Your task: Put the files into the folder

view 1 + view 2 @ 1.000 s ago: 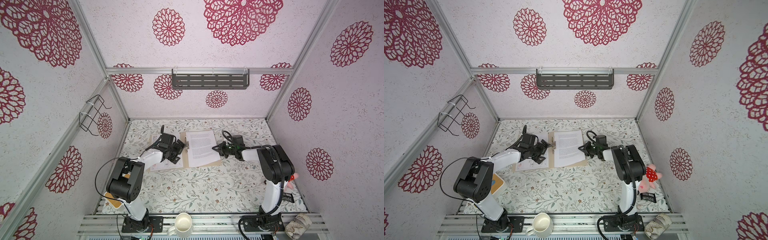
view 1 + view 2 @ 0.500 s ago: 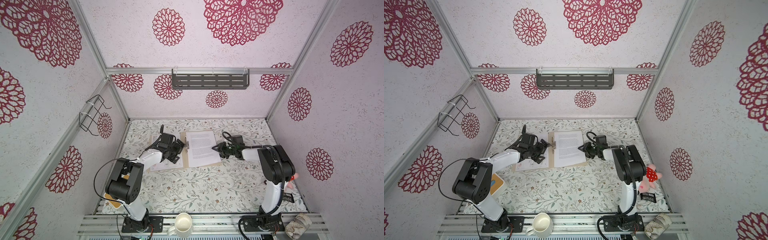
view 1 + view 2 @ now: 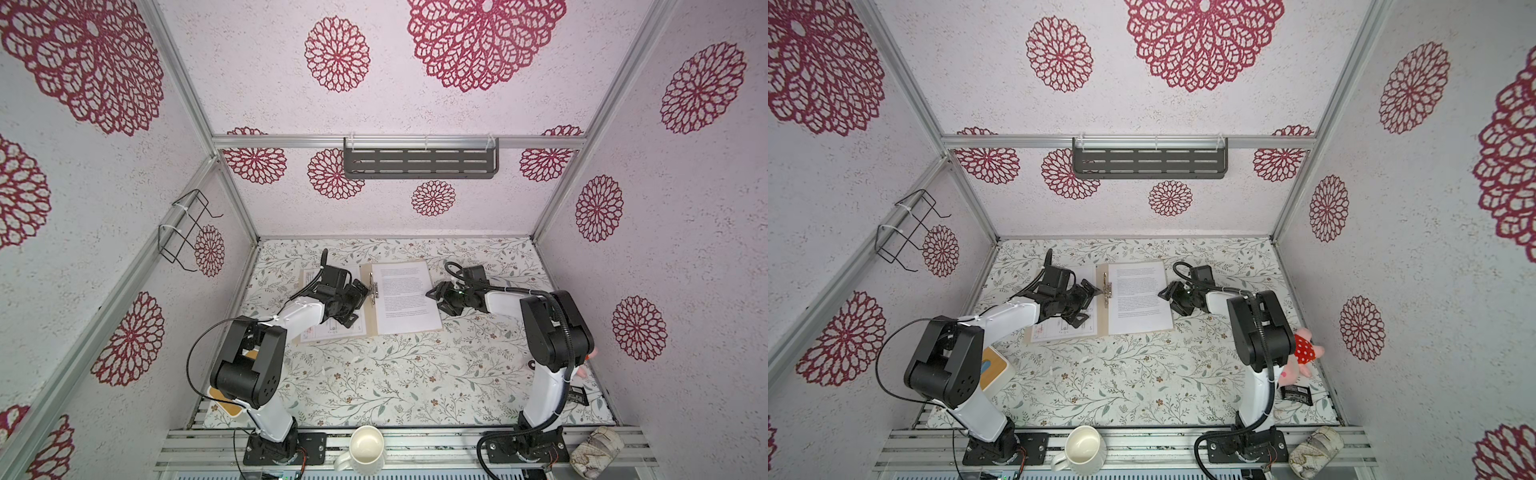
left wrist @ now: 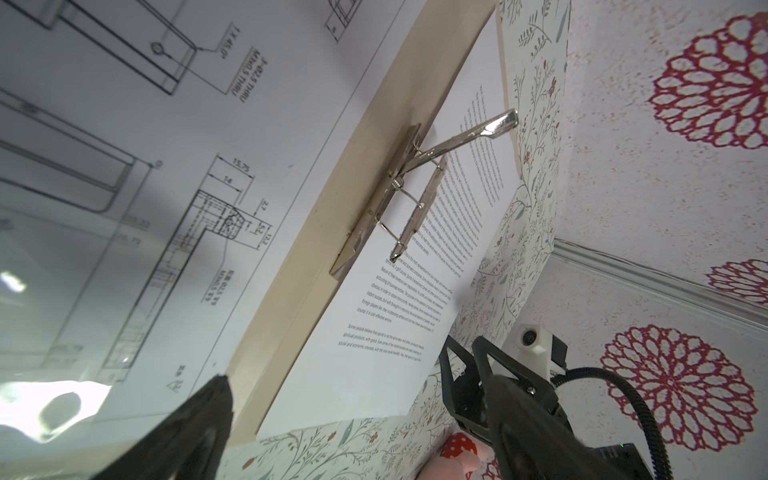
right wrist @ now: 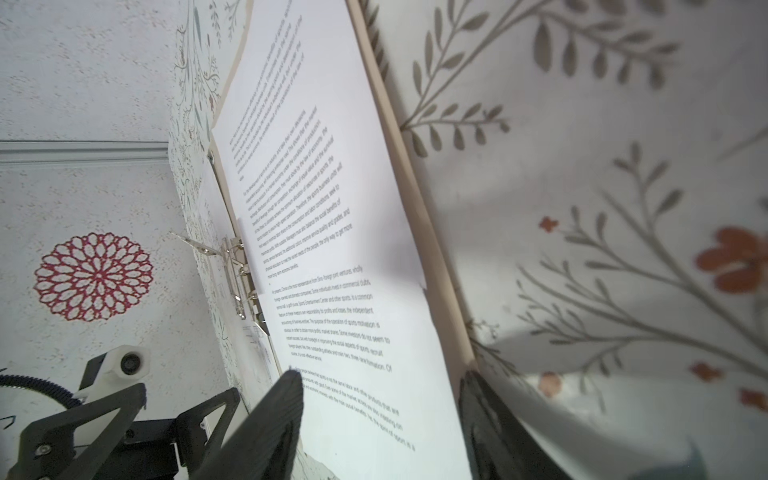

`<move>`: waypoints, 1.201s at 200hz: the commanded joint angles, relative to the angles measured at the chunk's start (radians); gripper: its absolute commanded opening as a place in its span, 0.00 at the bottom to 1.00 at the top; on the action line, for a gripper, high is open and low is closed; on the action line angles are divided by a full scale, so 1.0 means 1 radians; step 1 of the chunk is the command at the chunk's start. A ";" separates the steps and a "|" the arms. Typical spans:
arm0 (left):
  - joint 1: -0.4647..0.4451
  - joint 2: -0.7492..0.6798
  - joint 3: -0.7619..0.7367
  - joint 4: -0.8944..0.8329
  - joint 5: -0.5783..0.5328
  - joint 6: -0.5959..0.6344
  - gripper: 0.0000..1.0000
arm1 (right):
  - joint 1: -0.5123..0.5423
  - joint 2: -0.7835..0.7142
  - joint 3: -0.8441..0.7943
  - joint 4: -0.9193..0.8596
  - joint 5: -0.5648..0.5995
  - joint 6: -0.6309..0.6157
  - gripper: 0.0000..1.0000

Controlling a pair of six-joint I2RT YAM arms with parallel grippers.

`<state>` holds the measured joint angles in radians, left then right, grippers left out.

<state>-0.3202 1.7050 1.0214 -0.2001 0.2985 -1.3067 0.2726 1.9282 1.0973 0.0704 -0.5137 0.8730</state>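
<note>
Floral counter (image 3: 374,374) — text sheet (image 3: 405,299) looks limp, slippery; pinch its edge — left claw (image 3: 360,304), right claw (image 3: 435,300) both gape.

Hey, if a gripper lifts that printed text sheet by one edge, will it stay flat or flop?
Likely flops: the text sheet is one thin page, so it would probably droop from a one-edge grip. Pushed, it may slide easily over the smooth folder, since the metal clip shows its lever raised, apparently not clamping it.
</note>
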 commanded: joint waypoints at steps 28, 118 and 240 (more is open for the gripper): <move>0.041 0.027 0.101 -0.055 0.044 0.114 0.98 | -0.003 -0.069 0.046 -0.083 0.093 -0.067 0.67; 0.133 0.268 0.398 -0.136 0.219 0.369 0.99 | 0.020 -0.116 -0.003 0.076 0.121 -0.042 0.67; 0.202 0.554 0.651 -0.008 0.506 0.424 0.96 | 0.105 -0.109 -0.091 0.230 0.232 0.081 0.65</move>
<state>-0.1215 2.2295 1.6325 -0.2798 0.7193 -0.8909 0.3634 1.8633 1.0016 0.2539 -0.3336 0.9222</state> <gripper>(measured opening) 0.969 0.651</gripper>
